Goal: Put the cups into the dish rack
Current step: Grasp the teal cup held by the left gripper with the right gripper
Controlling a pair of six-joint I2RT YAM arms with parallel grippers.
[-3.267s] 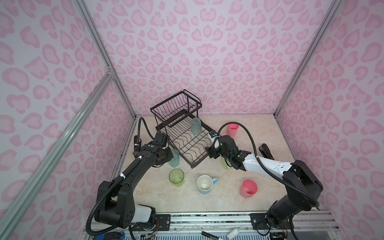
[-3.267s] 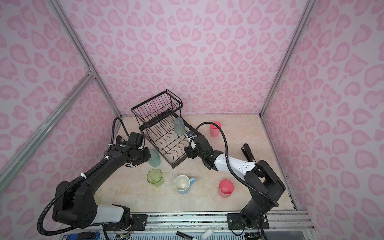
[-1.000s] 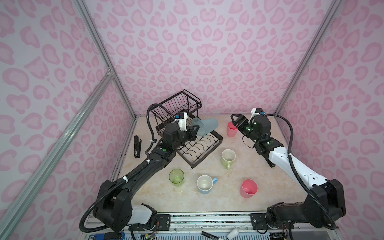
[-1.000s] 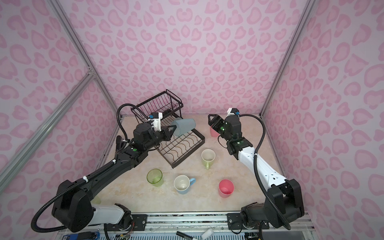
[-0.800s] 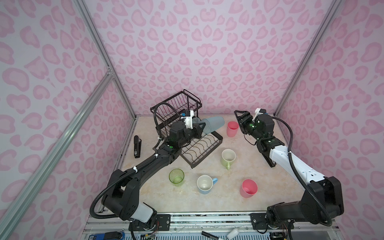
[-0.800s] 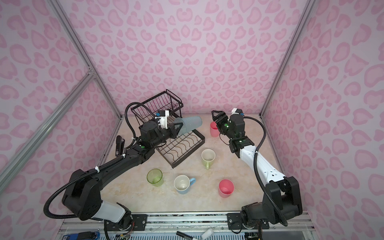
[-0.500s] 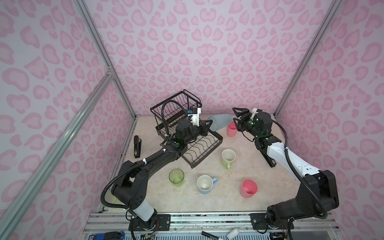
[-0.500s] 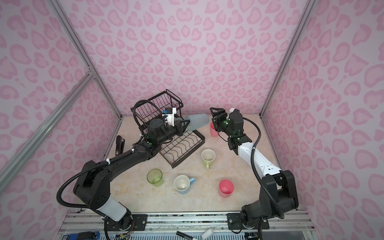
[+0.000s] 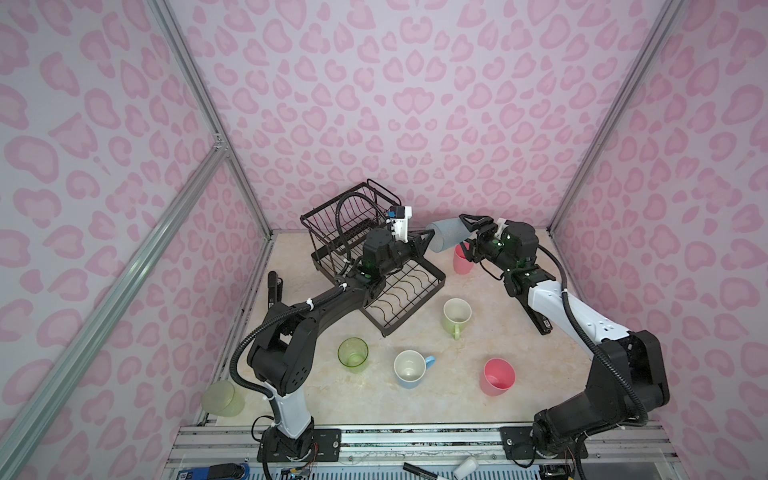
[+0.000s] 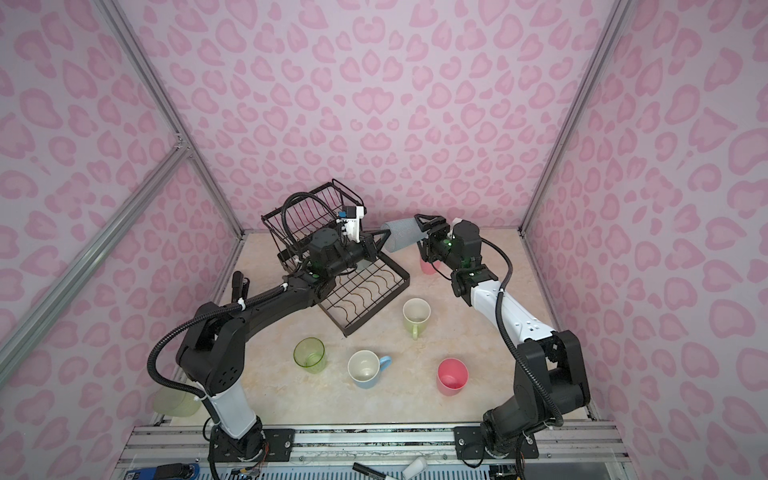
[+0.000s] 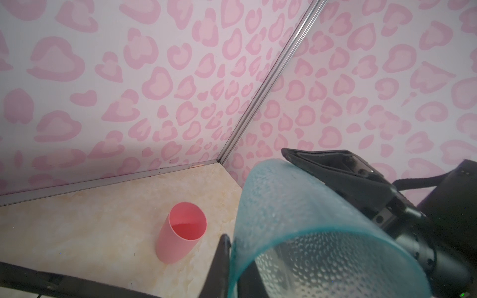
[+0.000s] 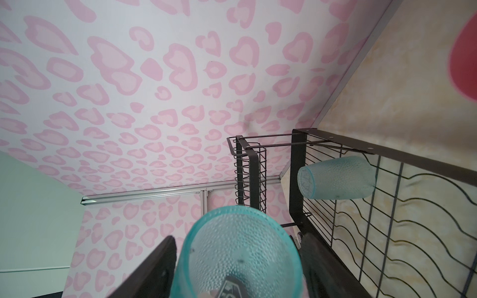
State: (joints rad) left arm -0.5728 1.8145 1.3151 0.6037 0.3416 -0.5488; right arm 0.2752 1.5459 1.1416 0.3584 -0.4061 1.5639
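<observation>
Holding a frosted tumbler (image 9: 446,235) on its side in the air, the two arms are meeting near the middle of both top views, above the gap between the dish rack (image 9: 414,304) and the far pink cup (image 9: 461,262). The left gripper (image 9: 428,242) is pinching the rim at the tumbler's open end, with its fingers fully closed on the thin wall. The right gripper (image 9: 468,234) is taking the other end. Its fingers (image 12: 157,260) are standing wide, one lying against each side of the tumbler.

A second frosted tumbler (image 12: 335,178) is standing on the rack's lower tray, close to the upper basket. In both top views the left arm (image 9: 332,299) is hiding it.

The other cups are standing upright on the table (image 9: 519,332), outside the rack. The lime mug (image 9: 456,316) is sitting near the tray's right edge. The green tumbler (image 9: 353,357), the light-blue mug (image 9: 409,368) and the near pink cup (image 9: 497,376) are forming a row towards the front. A pale green tumbler (image 9: 222,399) is sitting at the front left corner.
</observation>
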